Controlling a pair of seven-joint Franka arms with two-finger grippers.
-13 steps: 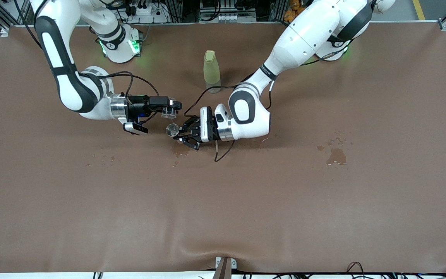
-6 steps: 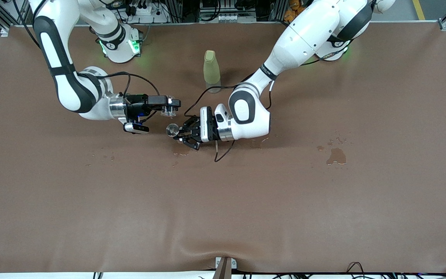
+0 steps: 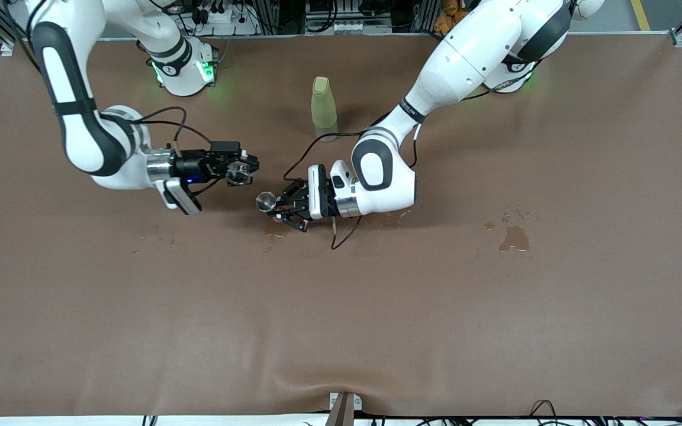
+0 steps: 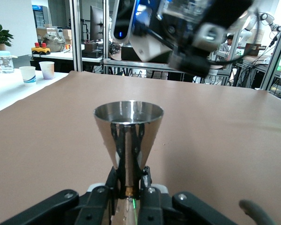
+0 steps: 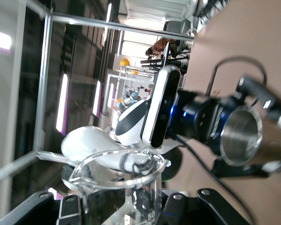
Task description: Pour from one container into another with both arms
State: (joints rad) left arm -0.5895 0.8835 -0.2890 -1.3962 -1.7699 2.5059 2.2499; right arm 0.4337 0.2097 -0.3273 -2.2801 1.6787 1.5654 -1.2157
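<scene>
Turning its tipped clear glass beaker [image 3: 240, 171] back and away since a second ago, the right gripper [image 3: 245, 170] pinches it over the table [image 3: 495, 325] beside the steel cone cup [image 3: 265, 202] clamped upright in the left gripper [image 3: 282, 207], suggesting pouring has just ended.

Even overhead light, soft shadows under arms on desk [image 3: 554, 325]; right wrist view blurred, window glare.

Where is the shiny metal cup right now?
The metal cup is held upright in the left gripper, mid-table in the front view, beside the clear beaker in the right gripper.
</scene>
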